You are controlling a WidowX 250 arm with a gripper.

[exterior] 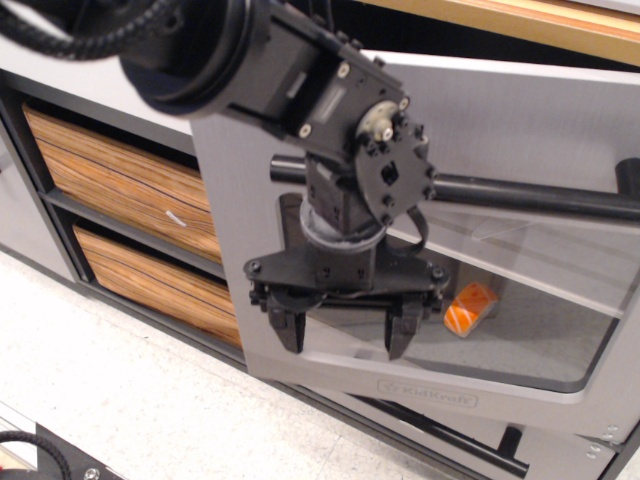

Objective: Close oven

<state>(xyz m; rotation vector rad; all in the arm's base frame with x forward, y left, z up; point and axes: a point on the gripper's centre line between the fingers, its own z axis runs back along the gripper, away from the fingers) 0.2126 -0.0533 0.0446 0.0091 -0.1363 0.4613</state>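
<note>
The silver-grey oven door (520, 110) stands partly open, hinged on the right, its clear window (530, 310) showing the inside. Its long black bar handle (530, 195) runs across the door above the window, and a small KidKraft logo (428, 392) sits on the lower frame. My black gripper (345, 335) hangs in front of the door's left part, fingers pointing down over the window's lower left corner. The jaws are open and hold nothing. An orange object (466, 310) lies inside the oven.
Two wood-grain drawers (120, 180) (150, 285) sit to the left of the oven. A grey drawer with a black bar handle (450, 440) lies below the door. A wooden counter edge (540, 20) runs along the top. A white speckled floor (120, 400) lies below.
</note>
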